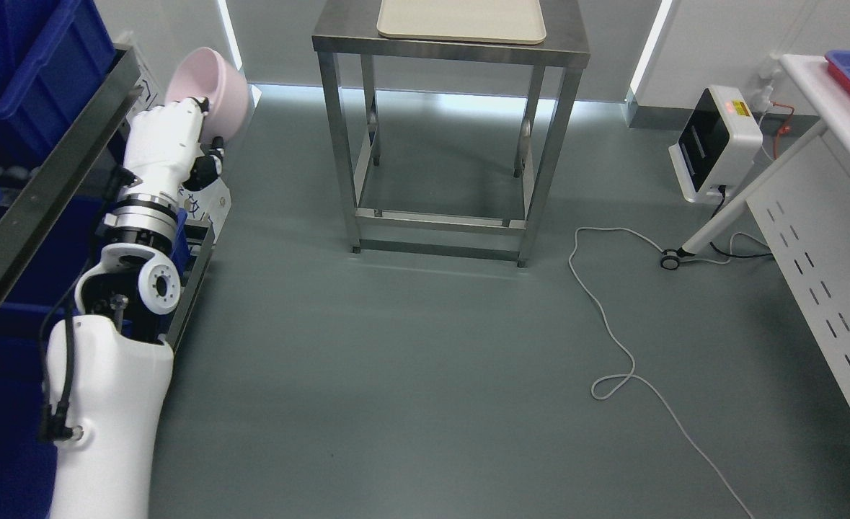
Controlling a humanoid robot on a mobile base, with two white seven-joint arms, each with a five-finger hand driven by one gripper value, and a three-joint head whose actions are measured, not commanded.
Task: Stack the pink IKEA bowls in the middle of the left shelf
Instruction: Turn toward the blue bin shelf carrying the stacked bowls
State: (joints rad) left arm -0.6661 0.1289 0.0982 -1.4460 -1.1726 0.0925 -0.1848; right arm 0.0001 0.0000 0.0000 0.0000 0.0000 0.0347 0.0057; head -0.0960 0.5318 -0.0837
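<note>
You have the white left hand (169, 140) raised at the far left of the scene, its arm coming up from the lower left corner. Its fingers are closed around the rim of a pale pink round plastic bowl (207, 90), which is tipped on its side with the opening turned toward the left, just beside the dark metal shelf frame (50, 194). The bowl is held in the air, right of the frame's edge and not resting on any shelf level that you can see. Dark blue plastic bins (28, 58) sit in the shelf unit behind the frame.

Farther out, in the middle of the scene, you see a stainless steel table with open legs (453, 130) carrying a cream rectangular tray (461, 20) on its top. On the grey floor, a white cable (612, 317) loops to the right of the table. A white and black box-shaped device (713, 144) stands on the far right, near a white perforated desk (828, 238).
</note>
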